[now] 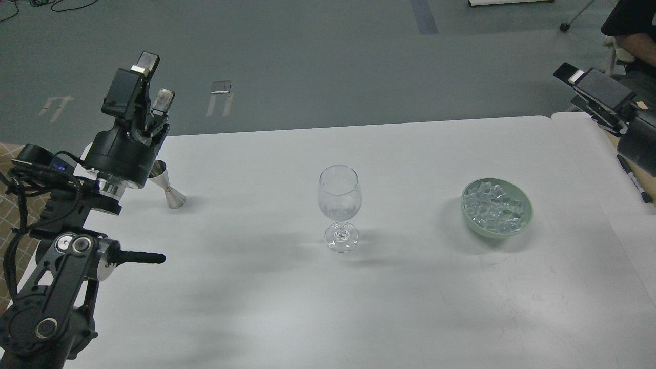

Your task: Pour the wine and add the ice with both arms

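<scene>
A clear stemmed wine glass [340, 197] stands upright at the middle of the white table [410, 287]. The ice [494, 206], many small clear cubes, fills a pale green bowl [528, 219] to the right of the glass. A steel jigger [167, 187] stands at the left, just right of my left arm's wrist. My left gripper [154, 82] is raised over the table's far left corner, fingers apart and empty. My right gripper [589, 87] is high at the far right edge, seen side-on, with its fingers overlapping. No wine bottle shows.
A second white surface [589, 154] adjoins the table on the right, with a black marker [635, 180] on it. A person [630, 25] sits at the top right. Grey floor lies beyond the table's far edge.
</scene>
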`<state>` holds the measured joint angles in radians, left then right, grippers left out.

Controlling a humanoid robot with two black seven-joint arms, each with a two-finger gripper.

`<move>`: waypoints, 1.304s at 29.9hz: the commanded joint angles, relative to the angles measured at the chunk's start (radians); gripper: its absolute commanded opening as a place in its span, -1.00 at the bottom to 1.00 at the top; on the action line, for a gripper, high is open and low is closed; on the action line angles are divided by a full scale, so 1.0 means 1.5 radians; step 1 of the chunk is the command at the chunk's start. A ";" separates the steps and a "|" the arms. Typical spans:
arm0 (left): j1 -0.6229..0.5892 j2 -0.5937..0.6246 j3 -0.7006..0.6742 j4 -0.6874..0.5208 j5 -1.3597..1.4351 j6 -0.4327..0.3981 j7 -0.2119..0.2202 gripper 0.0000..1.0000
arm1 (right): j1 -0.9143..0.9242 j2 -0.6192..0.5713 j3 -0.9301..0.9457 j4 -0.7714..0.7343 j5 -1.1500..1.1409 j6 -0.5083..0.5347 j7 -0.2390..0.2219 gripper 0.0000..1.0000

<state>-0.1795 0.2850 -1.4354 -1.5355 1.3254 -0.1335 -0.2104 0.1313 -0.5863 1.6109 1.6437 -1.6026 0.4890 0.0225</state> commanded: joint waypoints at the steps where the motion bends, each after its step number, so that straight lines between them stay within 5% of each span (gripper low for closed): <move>1: -0.001 0.003 0.003 0.001 -0.002 -0.006 -0.004 0.96 | 0.009 -0.018 -0.037 0.018 -0.065 0.000 0.002 1.00; 6: -0.012 -0.002 0.005 0.005 0.003 -0.008 0.000 0.96 | 0.046 -0.039 -0.103 0.023 -0.146 0.000 0.006 1.00; 10: -0.006 -0.024 0.006 0.005 0.008 -0.007 0.000 0.96 | 0.061 -0.044 -0.146 0.022 -0.237 0.000 0.038 1.00; 19: -0.010 -0.027 0.005 -0.004 0.013 0.036 -0.005 0.96 | 0.038 -0.073 -0.190 -0.013 -0.386 0.000 0.175 0.94; 29: -0.010 -0.030 0.004 -0.018 0.012 0.067 -0.023 0.96 | -0.012 -0.084 -0.193 -0.079 -0.386 -0.083 0.183 0.85; 33: -0.003 -0.032 0.004 -0.028 0.012 0.081 -0.033 0.96 | -0.025 -0.084 -0.194 -0.097 -0.386 -0.122 0.183 0.25; 37: -0.002 -0.032 0.005 -0.029 0.012 0.081 -0.033 0.96 | -0.032 -0.083 -0.195 -0.098 -0.386 -0.124 0.182 0.20; 39: -0.002 -0.033 0.005 -0.029 0.012 0.081 -0.033 0.96 | -0.039 -0.080 -0.195 -0.101 -0.386 -0.125 0.183 -0.04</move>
<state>-0.1830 0.2371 -1.4288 -1.5777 1.3438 -0.0125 -0.2590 0.0837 -0.7115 1.3184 1.4983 -2.1817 0.3040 0.2970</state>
